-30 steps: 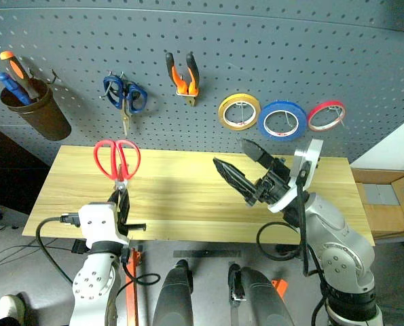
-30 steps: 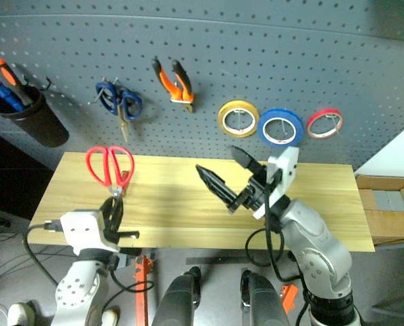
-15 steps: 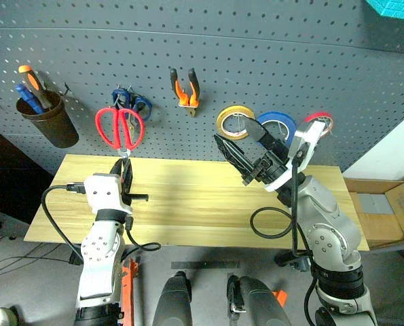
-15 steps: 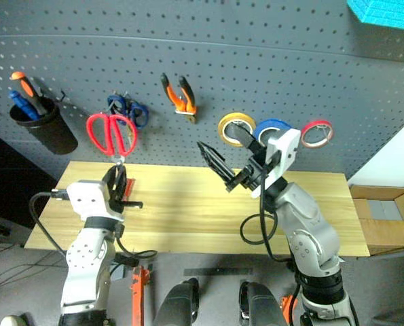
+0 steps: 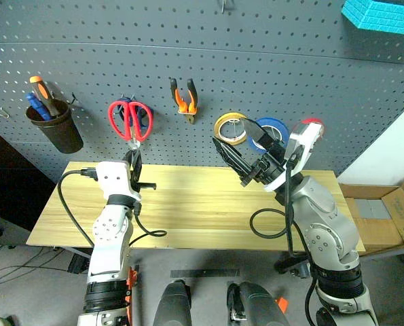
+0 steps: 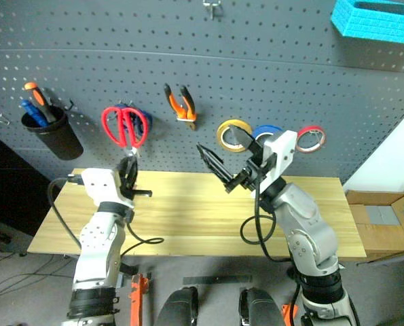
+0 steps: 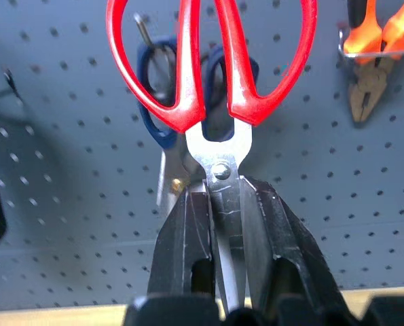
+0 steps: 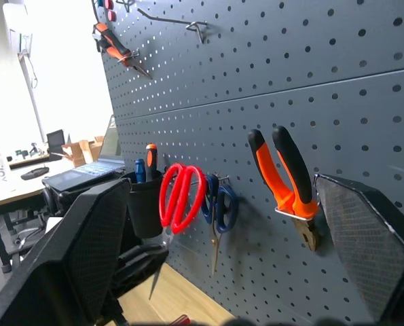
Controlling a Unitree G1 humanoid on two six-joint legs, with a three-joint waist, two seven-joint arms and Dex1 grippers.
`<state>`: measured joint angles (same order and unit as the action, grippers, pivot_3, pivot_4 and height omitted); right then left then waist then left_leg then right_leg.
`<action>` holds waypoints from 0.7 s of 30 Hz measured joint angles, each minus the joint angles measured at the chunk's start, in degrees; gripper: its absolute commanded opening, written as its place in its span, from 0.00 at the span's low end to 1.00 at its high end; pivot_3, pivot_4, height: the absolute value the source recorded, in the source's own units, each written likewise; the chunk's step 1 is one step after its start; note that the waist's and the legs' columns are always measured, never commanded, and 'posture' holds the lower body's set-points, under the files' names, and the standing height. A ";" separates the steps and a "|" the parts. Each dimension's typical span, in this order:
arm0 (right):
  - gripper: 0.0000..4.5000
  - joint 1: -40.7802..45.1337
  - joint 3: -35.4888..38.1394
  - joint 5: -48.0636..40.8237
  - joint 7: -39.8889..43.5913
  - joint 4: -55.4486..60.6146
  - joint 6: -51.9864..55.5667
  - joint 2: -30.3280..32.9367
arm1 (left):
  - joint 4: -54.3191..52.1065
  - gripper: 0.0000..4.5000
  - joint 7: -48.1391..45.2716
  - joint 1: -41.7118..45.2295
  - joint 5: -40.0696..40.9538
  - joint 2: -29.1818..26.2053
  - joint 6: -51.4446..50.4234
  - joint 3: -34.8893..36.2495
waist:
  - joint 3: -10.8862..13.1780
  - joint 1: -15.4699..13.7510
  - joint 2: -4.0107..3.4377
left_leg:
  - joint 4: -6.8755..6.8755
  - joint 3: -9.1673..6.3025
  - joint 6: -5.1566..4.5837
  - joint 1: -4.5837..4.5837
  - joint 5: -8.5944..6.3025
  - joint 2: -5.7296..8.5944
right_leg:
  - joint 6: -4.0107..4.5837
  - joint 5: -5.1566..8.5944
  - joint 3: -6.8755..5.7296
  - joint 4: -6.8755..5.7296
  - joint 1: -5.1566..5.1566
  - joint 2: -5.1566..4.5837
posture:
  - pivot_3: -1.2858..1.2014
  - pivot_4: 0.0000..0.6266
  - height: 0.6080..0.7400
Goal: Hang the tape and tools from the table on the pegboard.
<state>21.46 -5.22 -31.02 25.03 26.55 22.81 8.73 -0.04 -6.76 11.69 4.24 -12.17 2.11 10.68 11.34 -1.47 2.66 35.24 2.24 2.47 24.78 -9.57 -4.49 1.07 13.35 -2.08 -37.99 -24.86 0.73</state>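
My left gripper [image 5: 132, 161] is shut on the steel blades of the red-handled scissors [image 5: 129, 120], clamped just below the pivot [image 7: 221, 170]. Their red loops [image 7: 188, 68] stand upright close before the pegboard [image 5: 269, 61], overlapping the blue-handled scissors [image 7: 159, 102] hanging there; whether they touch a hook I cannot tell. The orange-and-black pliers [image 5: 183, 95] hang on the pegboard. The blue tape [image 5: 272, 126] hangs between a yellow ring [image 5: 227, 128] and a red ring [image 6: 311, 138], partly hidden by my right gripper [image 5: 234, 132], which is open and empty above the table [image 5: 208, 204].
A dark cup [image 5: 53, 128] with orange and blue screwdrivers hangs at the pegboard's left. A turquoise basket [image 5: 381, 13] sits high at the right. Cardboard boxes [image 5: 392, 214] lie past the table's right end.
The camera has tilted upward. My left gripper has carried the red scissors up and forward from above the table to the pegboard, in front of the blue scissors. The right gripper has risen a little.
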 measured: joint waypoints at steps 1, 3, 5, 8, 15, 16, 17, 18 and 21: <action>1.00 0.00 -0.55 0.55 0.03 0.00 0.00 0.10 | 0.52 0.05 0.36 0.34 0.00 0.16 -1.10 -0.07 | -0.04 0.03 0.02 | 0.03 -0.01 -0.01 -0.01 0.01 -0.02 | 0.03 -0.02 0.01 -0.01 0.00 0.01 | 0.54 0.22 1.00; 1.00 -0.05 -0.67 0.73 0.19 0.00 0.00 0.25 | 1.09 0.05 1.15 1.19 -0.01 0.21 -2.82 -0.02 | -0.05 0.04 0.01 | 0.11 -0.03 -0.01 -0.01 0.01 -0.04 | 0.04 -0.02 -0.01 -0.05 0.04 0.02 | 0.54 0.22 1.00; 1.00 -0.06 -0.78 0.85 0.38 0.00 0.00 0.42 | 2.34 0.21 1.20 2.79 0.09 0.20 -4.88 -0.02 | -0.10 0.00 -0.02 | 0.22 -0.08 -0.01 -0.01 0.01 -0.04 | 0.04 -0.02 -0.06 -0.04 0.14 0.08 | 0.54 0.23 1.00; 1.00 -0.07 -0.94 1.08 0.74 0.00 0.00 0.68 | 3.11 0.43 1.07 3.79 0.20 0.36 -6.63 -0.28 | -0.11 0.04 -0.02 | 0.41 -0.07 -0.02 0.00 -0.01 -0.04 | 0.03 -0.03 -0.04 -0.04 0.22 0.08 | 0.54 0.23 1.00; 1.00 -0.09 -1.15 2.06 1.00 -0.01 0.00 0.85 | 3.12 0.98 0.53 5.09 0.23 0.52 -7.97 -1.16 | -0.11 0.03 -0.02 | 0.52 -0.15 -0.03 -0.02 -0.02 -0.06 | 0.06 -0.05 -0.08 -0.05 0.33 0.04 | 0.54 0.26 1.00; 1.00 -0.17 -1.15 2.16 1.09 0.00 0.00 0.87 | 3.12 0.99 0.51 5.00 0.24 0.56 -8.11 -1.16 | -0.11 0.03 -0.02 | 0.52 -0.15 -0.03 -0.02 -0.02 -0.08 | 0.07 -0.05 -0.08 -0.05 0.33 0.03 | 0.54 0.26 1.00; 1.00 -0.35 -1.17 2.29 1.26 0.00 0.00 1.06 | 3.10 0.99 0.43 4.61 0.23 0.53 -8.29 -1.18 | -0.11 0.03 -0.02 | 0.51 -0.16 -0.03 -0.03 -0.02 -0.08 | 0.07 -0.05 -0.09 -0.05 0.34 0.02 | 0.54 0.27 1.00; 1.00 -0.66 -1.38 2.57 1.71 0.00 0.00 1.54 | 2.90 0.99 0.33 3.79 0.24 0.49 -8.62 -1.18 | -0.11 0.04 -0.03 | 0.50 -0.16 -0.02 -0.03 -0.02 -0.08 | 0.07 -0.05 -0.08 -0.03 0.34 0.02 | 0.54 0.27 1.00; 1.00 -3.45 -3.21 3.00 4.68 -0.03 -0.01 4.29 | 2.58 0.99 0.51 -2.51 1.25 0.91 -11.50 -0.61 | -0.12 0.33 -0.08 | 0.48 -0.10 -0.06 -0.08 -0.11 -0.13 | 0.11 -0.02 -0.02 0.03 0.38 -0.06 | 0.54 0.30 1.00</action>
<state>18.00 -8.43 -28.02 29.71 26.52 22.80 13.02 2.55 -6.24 9.18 5.49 -11.26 -9.39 10.07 11.22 -1.15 2.58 35.72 2.13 2.42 24.70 -9.68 -4.62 1.18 13.32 -2.10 -37.96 -24.48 0.67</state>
